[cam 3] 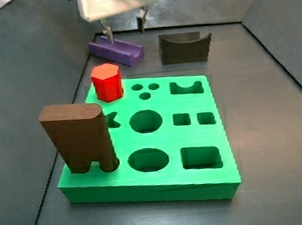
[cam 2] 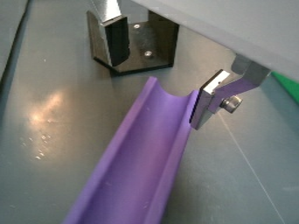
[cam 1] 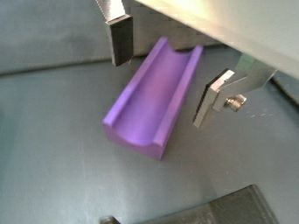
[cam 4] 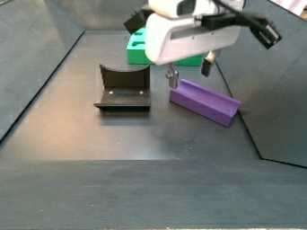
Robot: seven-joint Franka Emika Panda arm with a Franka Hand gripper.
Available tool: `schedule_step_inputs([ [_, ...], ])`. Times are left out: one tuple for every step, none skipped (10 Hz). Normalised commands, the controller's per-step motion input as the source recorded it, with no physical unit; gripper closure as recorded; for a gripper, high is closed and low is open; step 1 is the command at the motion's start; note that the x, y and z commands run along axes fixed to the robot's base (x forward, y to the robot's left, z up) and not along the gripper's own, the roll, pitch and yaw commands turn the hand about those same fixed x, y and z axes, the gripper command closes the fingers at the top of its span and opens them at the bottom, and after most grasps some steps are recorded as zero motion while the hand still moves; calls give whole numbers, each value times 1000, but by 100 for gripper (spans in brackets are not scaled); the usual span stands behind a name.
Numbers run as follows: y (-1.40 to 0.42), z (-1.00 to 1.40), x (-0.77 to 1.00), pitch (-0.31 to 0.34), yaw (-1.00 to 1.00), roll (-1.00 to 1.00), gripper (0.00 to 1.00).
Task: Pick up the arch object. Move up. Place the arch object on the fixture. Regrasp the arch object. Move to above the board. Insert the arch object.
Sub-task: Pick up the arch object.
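On the dark grey floor, beside the board (cam 3: 149,135), lies the arch object (cam 1: 155,101) — a smooth purple block, channel face up; the claw (cam 1: 163,77) stands over it, silver fingers (cam 1: 215,96) spread apart either side, not touching. Only a side view shows the glossy green board's cut-outs, red hexagonal peg (cam 3: 107,83) and tall brown block (cam 3: 76,138) — a wrist view shows the fixture (cam 2: 138,42), dark, with screw heads.
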Motion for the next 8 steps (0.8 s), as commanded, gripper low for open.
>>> schedule_step_inputs([
  [-51, -560, 294, -13, 337, 106, 0],
  [-234, -457, 91, -19, 231, 79, 0],
  [-231, -329, 0, -4, 237, 79, 0],
  [-194, -200, -3, 0, 209, 81, 0],
  [-137, -203, -29, 0, 223, 100, 0],
  [-169, -151, -137, 0, 271, 149, 0],
  [-151, -23, -203, -1, 289, 60, 0],
  [-174, 0, -83, 0, 374, 47, 0],
])
